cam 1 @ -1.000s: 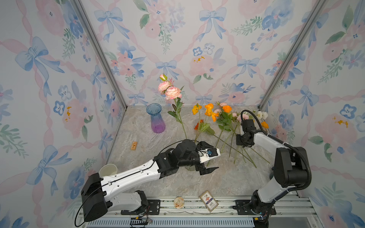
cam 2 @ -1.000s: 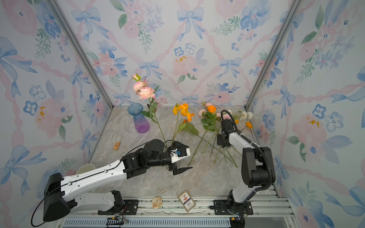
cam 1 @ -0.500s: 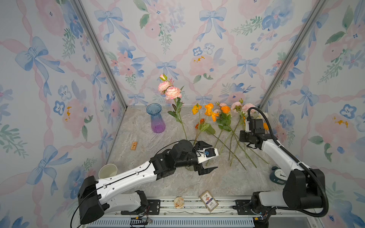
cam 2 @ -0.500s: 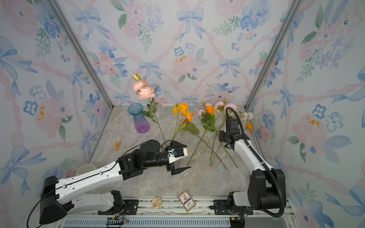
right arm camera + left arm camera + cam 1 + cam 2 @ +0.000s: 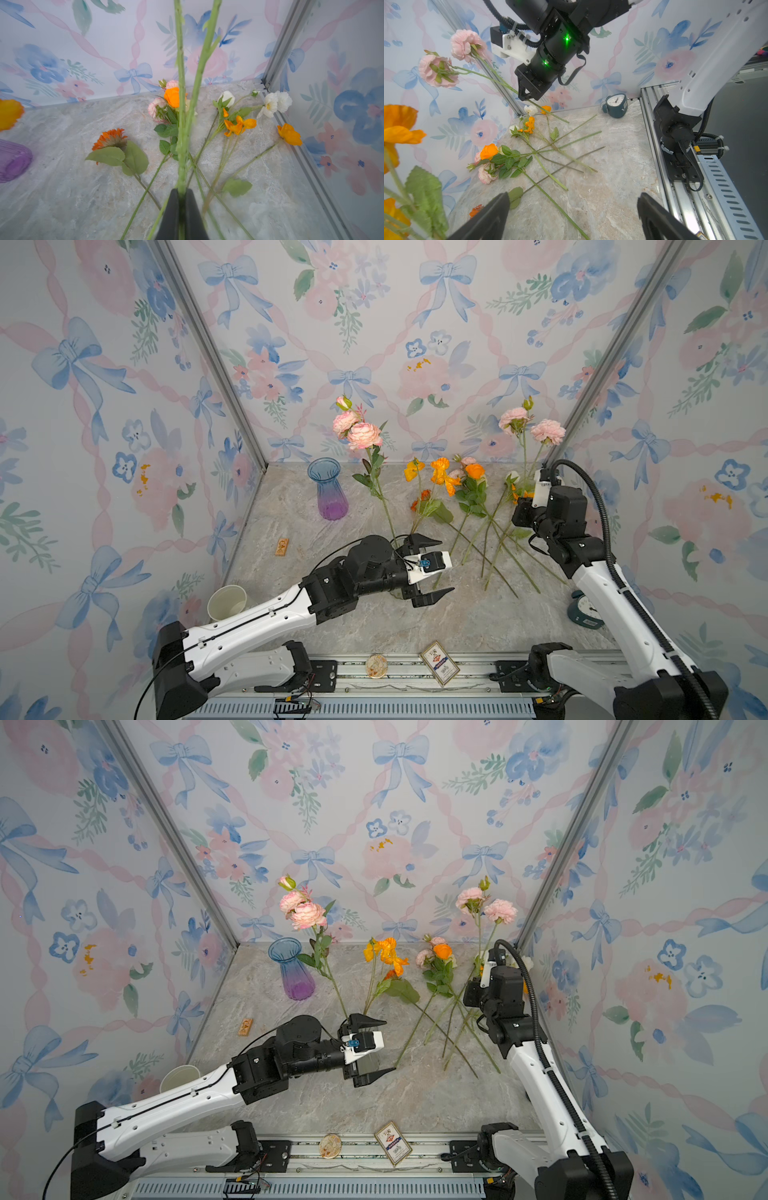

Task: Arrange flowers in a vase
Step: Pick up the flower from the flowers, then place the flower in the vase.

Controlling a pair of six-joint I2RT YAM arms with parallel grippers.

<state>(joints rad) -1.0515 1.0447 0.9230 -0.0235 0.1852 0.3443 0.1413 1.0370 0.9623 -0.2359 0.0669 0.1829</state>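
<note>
The right tool (image 5: 181, 194) is clenched on the thin stem of a pink-bloomed flower (image 5: 547, 431), held up at the right of both top views. Being top-heavy, the stem could swivel or slip in that pinch, and its tail could snag the crossed flowers (image 5: 473, 493) lying on the surface (image 5: 457, 622) beneath. The left tool (image 5: 445, 566), spread wide with nothing gripped, sits mid-frame beside upright stems (image 5: 363, 435), between the carried flower and the blue-purple vase (image 5: 328, 489) at centre left. A straight carry risks a collision, and a misjudged stem end could tip that narrow-necked vase.
</note>
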